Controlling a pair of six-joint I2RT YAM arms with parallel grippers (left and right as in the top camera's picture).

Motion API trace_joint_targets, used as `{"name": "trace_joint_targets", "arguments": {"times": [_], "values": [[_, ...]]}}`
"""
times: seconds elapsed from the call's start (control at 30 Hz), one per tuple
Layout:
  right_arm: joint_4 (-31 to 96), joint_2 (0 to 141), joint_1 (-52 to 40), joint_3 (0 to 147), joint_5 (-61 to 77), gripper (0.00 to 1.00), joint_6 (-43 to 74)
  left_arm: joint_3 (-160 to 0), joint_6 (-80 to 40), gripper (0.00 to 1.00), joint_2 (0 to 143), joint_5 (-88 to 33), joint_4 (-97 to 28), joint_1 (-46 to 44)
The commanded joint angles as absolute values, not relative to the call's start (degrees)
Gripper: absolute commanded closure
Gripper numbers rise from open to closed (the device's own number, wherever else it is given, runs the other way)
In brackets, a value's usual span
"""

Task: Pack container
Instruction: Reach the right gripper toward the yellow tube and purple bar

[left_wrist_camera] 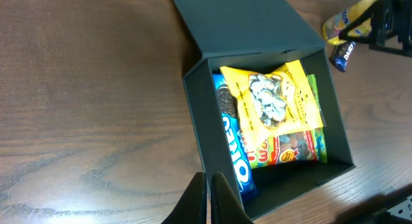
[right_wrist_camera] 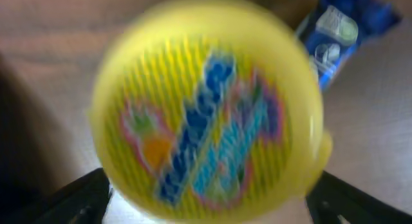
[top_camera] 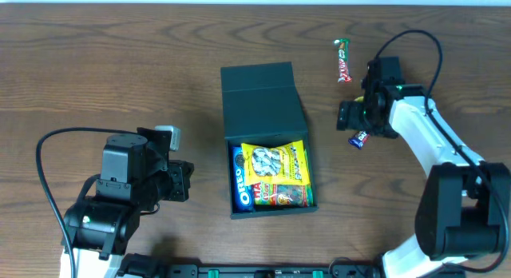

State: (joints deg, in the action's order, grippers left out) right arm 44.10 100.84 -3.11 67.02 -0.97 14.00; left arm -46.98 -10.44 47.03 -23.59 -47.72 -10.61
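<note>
The container (top_camera: pixel 262 98) sits in the middle of the table (top_camera: pixel 96 62), its flap lid thrown open and lying flat toward the far edge. Inside, a blue Oreo packet (top_camera: pixel 239 178) stands along the left wall. A yellow packet (top_camera: pixel 275 162) lies on top of a green and red one (top_camera: pixel 291 196), which fills the near right part.

My left gripper (left_wrist_camera: pixel 207 177) hovers just beside the container's left wall, near its front corner. Its fingers are pressed together with nothing between them.

My right gripper (right_wrist_camera: pixel 209 185) is well to the right of the container, fingers spread wide on either side of a round yellow cup (right_wrist_camera: pixel 206 102) with a printed lid. I cannot tell whether the pads touch it. A small blue packet (right_wrist_camera: pixel 338 31) lies just beside the cup. A red and green candy bar (top_camera: pixel 343 61) lies farther back, apart from both.
</note>
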Motion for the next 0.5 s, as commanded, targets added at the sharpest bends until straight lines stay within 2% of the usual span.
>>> {"name": "trace_joint_targets", "arguments": {"times": [0.0,0.17,0.33,0.47], "values": [[44.91,93.54,-3.09,66.94,-0.64,0.01,13.15,-48.25,-9.37,0.94,46.76,-23.38,-47.70,-10.41],[41.76,79.09,-3.14,60.18,-1.06,0.01,12.19,-48.25,-9.39,0.94,46.76,-23.40,-47.70,-10.41],[24.95,68.95,-3.14,41.17,-0.95,0.01,15.07,-48.25,-9.37,0.95,46.76,-23.40,-47.70,-10.41],[11.57,69.10,-3.20,32.27,-0.19,0.01,15.25,-48.25,-9.30,0.94,46.76,-23.38,-47.53,-10.41]]}}
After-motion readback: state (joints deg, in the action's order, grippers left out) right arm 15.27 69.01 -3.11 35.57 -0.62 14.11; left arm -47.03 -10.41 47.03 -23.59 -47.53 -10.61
